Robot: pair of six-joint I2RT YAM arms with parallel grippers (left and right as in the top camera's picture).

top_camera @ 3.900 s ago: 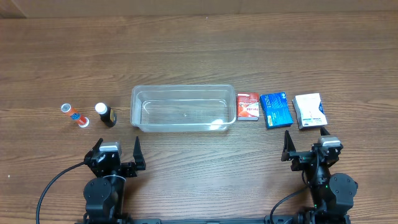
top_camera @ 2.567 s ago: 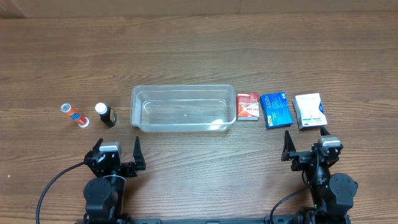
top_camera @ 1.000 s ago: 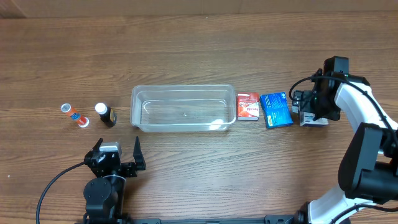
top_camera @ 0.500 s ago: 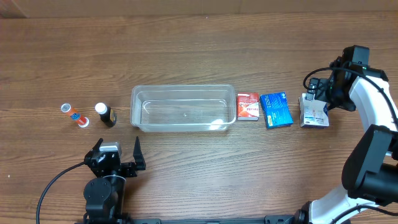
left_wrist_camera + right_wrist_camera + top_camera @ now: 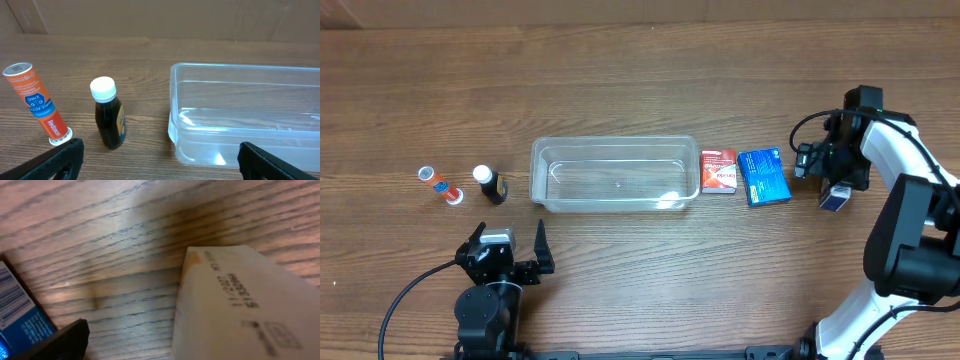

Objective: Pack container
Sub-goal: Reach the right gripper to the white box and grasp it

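The container (image 5: 614, 174) sits near the middle of the table (image 5: 640, 80), its long side running left to right, with nothing inside it. Just beside its right end lies a small red box (image 5: 718, 170), and next to that a blue box (image 5: 763, 176), the two close together but not clearly touching. Further right, a white box (image 5: 834, 196) is tipped up on its edge, directly below the right gripper (image 5: 830, 178), whose arm reaches in from the right edge. In the right wrist view the white box (image 5: 240, 305) fills the lower right, printed digits on its face, while one dark finger (image 5: 60, 342) shows at the lower left with bare wood between it and the box. The other finger is hidden, but the jaws are apart, not pressed on the box. A corner of the blue box (image 5: 20, 315) shows at the left edge. To the left of the container, a dark bottle (image 5: 491, 185) with a white cap stands upright, and beside it an orange tube (image 5: 440, 185) leans on its white cap. The left gripper (image 5: 508, 232) rests at the near edge, well apart from everything, its fingers (image 5: 55, 160) spread wide. Its camera sees the tube, the bottle and the container's left end.
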